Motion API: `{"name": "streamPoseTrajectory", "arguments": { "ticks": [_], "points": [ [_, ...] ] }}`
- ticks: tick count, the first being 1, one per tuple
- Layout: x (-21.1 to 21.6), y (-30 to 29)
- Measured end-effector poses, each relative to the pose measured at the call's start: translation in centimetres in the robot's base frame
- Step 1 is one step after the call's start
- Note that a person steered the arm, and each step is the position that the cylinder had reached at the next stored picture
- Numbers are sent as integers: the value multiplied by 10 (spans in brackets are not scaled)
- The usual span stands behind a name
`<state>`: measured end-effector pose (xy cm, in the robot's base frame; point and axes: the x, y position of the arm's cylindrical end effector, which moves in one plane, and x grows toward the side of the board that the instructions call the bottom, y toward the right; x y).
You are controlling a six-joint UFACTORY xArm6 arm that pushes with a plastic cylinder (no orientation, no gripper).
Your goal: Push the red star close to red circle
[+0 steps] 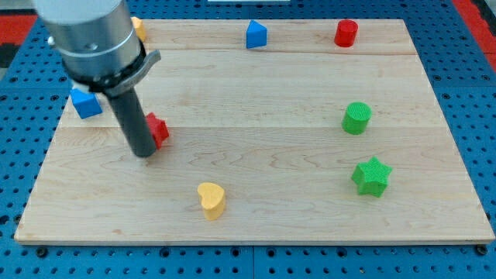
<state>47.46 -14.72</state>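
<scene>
The red star (159, 130) lies on the wooden board (256, 155) at the view's left, partly hidden behind my rod. My tip (145, 153) rests on the board just left of and below the star, touching or nearly touching it. The red circle (346, 33), a short cylinder, stands at the view's top right, far from the star.
A blue cube (86, 102) sits at the left edge, a blue triangular block (256, 35) at top centre. A yellow block (139, 29) peeks out behind the arm at top left. A yellow heart (211, 199), a green cylinder (356, 118) and a green star (371, 176) lie lower and to the right.
</scene>
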Motion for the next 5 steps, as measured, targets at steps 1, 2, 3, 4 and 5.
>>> {"name": "streamPoseTrajectory", "arguments": {
  "ticks": [1,2,3,4,5],
  "points": [
    [-36,-8],
    [-64,19],
    [-78,-3],
    [-91,-19],
    [-111,16]
  ]
}}
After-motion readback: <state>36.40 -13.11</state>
